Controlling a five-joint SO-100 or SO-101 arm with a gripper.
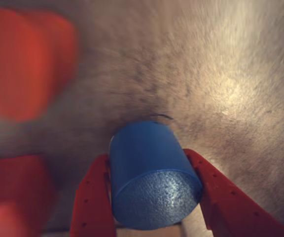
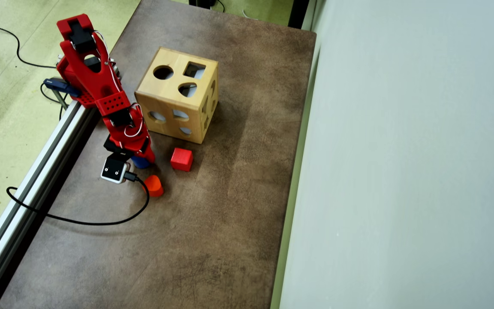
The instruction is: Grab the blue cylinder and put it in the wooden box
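Note:
In the wrist view the blue cylinder lies between my two red fingers, which press on its left and right sides; its rough flat end faces the camera. My gripper is shut on it, over the brown table. From overhead only a sliver of the blue cylinder shows under my gripper, so whether it touches the table I cannot tell. The wooden box, a light cube with cut-out holes, stands just beyond the gripper toward the top of the overhead view, a short gap away. The wrist view shows only a sliver of the box at its bottom edge.
A red cube sits right of the gripper and an orange-red rounded block just below it. Two blurred red shapes fill the wrist view's left side. A black cable loops over the table; a metal rail runs along its left edge.

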